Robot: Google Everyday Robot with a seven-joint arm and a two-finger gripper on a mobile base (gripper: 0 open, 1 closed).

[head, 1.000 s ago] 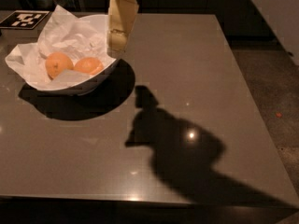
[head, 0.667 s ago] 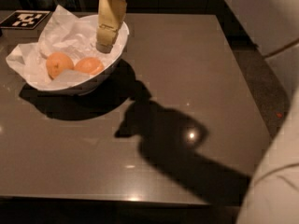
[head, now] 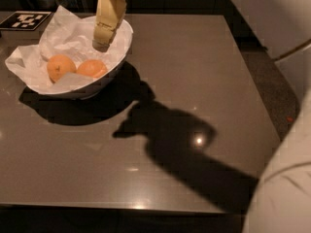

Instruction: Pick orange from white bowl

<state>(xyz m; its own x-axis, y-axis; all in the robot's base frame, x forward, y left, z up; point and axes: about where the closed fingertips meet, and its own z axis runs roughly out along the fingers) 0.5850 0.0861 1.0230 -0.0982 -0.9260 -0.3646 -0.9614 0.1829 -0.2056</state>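
Observation:
The white bowl, lined with crumpled white paper, stands at the table's far left. Two round fruits lie in it. The orange is the deeper reddish-orange one on the right. A paler yellow-orange fruit with a dark dimple lies to its left. My gripper hangs down from the top of the view over the bowl, just above and behind the orange, not touching it.
The dark grey table stretches to the right and front, with my arm's shadow across it. A black-and-white marker tag lies at the far left corner. Part of my pale arm fills the lower right.
My gripper has moved left, from the bowl's right rim to over its inside, nearer the orange. My arm has come into view at the right.

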